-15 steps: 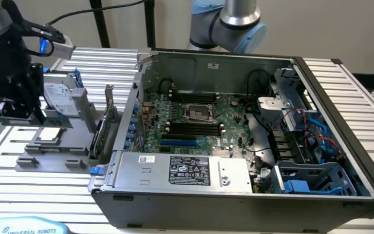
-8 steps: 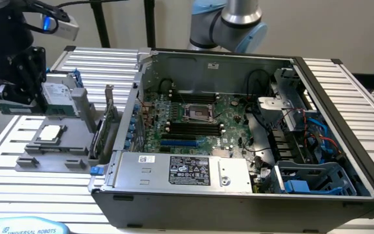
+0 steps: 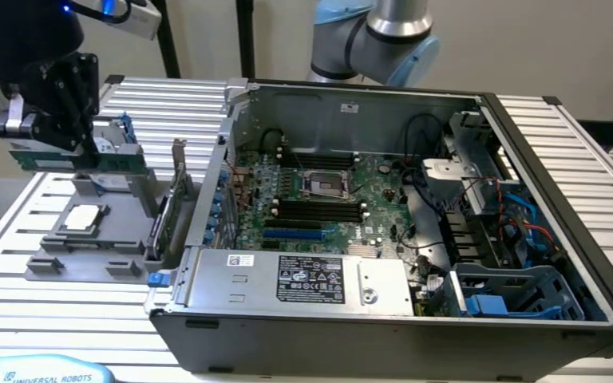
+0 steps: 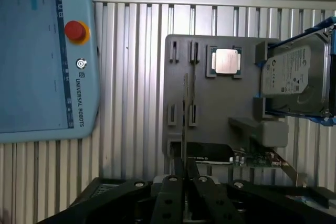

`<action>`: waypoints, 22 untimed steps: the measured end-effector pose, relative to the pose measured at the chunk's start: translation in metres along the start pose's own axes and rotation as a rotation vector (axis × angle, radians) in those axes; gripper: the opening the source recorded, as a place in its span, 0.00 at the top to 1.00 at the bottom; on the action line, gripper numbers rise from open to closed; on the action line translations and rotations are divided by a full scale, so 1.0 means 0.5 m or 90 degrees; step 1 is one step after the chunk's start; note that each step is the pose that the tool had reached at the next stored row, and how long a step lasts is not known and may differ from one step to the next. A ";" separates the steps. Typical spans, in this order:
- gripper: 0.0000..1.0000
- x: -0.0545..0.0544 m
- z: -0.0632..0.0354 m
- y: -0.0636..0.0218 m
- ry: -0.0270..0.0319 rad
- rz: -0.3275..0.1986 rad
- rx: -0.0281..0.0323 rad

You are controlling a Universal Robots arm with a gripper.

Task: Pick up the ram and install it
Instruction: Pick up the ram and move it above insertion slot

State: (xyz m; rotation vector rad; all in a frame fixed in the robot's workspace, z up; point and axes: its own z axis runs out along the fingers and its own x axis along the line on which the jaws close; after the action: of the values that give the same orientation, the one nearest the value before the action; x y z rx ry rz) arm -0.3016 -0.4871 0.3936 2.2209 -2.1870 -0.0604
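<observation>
Green ram (image 3: pixel 42 163), grey tray (image 4: pixel 220 103) — red button (image 4: pixel 75 30)

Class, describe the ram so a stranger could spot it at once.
At the exterior view's left, beside the open case, sits a grey tray. Above it the gripper holds the ram: a thin green stick, unlike the square silver chip on the tray.

Open computer case (image 3: pixel 350 104) on slatted table (image 4: pixel 131 77), grey tray (image 4: pixel 220 103) with processor chip (image 4: pixel 226 60), hard drive (image 4: pixel 294 80), teach pendant (image 4: pixel 37 56)
</observation>
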 end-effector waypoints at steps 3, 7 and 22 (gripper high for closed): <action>0.87 0.000 -0.010 -0.027 -0.0039 0.000 -0.0001; 0.87 0.001 -0.019 -0.062 -0.0112 -0.001 0.0001; 0.87 -0.001 -0.030 -0.199 -0.0470 -0.002 0.0005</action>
State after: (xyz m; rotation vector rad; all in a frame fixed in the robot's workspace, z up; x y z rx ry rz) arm -0.2017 -0.4854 0.4041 2.2581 -2.2202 -0.1439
